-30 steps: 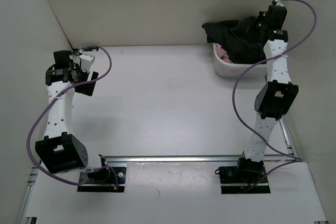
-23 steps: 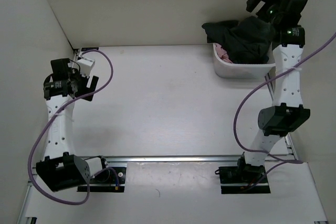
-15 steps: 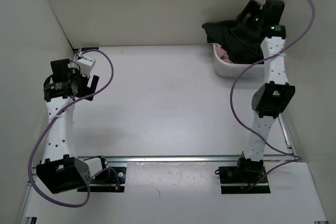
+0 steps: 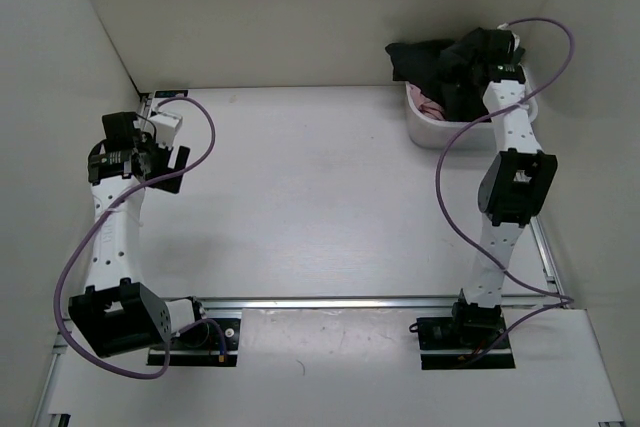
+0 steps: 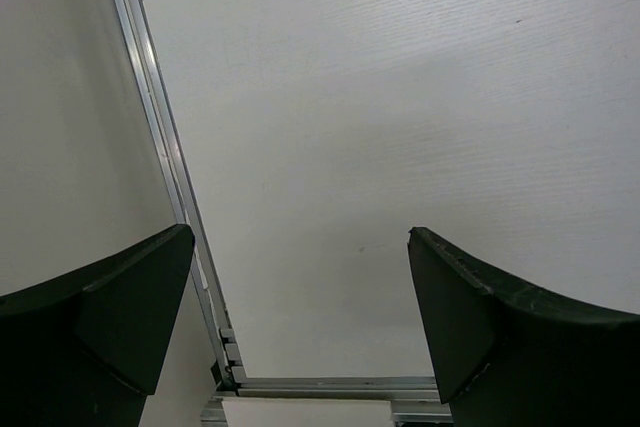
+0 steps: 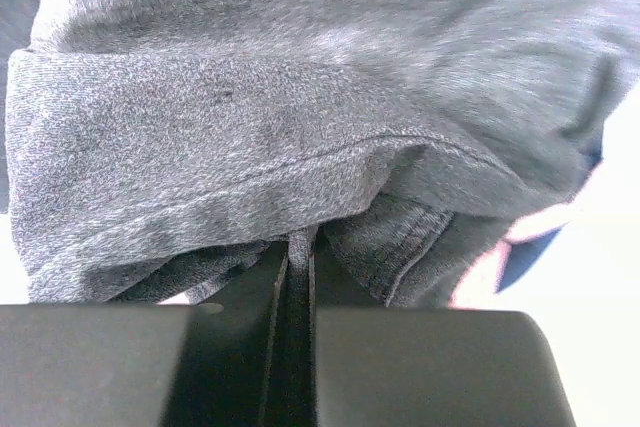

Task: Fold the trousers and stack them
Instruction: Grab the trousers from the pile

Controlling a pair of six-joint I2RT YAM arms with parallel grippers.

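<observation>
The black trousers [image 4: 445, 65] lie bunched in a white bin [image 4: 432, 130] at the back right, spilling over its far rim. My right gripper [image 4: 478, 50] is down on the heap, shut on a pinched fold of the trousers' fabric [image 6: 260, 137], which looks grey up close and fills the right wrist view. My left gripper [image 4: 160, 152] hangs above the table at the far left, open and empty; its two dark fingers [image 5: 500, 327] frame bare white table in the left wrist view.
A pink garment [image 4: 430, 107] peeks out under the trousers in the bin, and shows at the right edge of the right wrist view [image 6: 520, 232]. Walls close the table at left, back and right. A metal rail [image 4: 340, 300] runs along the near edge.
My right arm swung up above the bin, then came back down onto the trousers and closed on a fold. My left arm drew back slightly.
</observation>
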